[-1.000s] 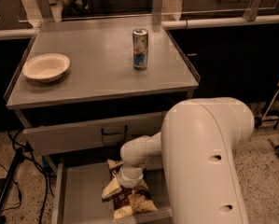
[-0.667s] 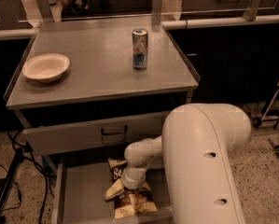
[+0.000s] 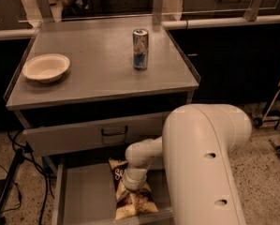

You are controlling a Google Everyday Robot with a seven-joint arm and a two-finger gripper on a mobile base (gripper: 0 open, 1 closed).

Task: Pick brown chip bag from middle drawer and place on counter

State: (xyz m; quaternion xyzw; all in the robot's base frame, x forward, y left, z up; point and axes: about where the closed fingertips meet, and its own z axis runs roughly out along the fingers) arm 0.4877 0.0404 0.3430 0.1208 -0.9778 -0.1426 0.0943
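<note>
The brown chip bag [image 3: 126,201] lies flat on the floor of the open middle drawer [image 3: 85,196], at the lower middle of the camera view, its pale yellow ends toward the front and back. My gripper [image 3: 131,185] reaches straight down onto the middle of the bag; the white wrist covers the fingertips. The counter [image 3: 99,60] is above, a grey steel top.
A white bowl [image 3: 46,67] sits on the counter's left side and a slim silver-blue can [image 3: 140,48] stands near its right middle. A closed drawer front with a dark bar handle [image 3: 114,131] is just above the open drawer. My big white arm [image 3: 205,163] fills the lower right.
The arm has shifted slightly lower over the drawer. The bag now lies between the gripper's closing fingers.
</note>
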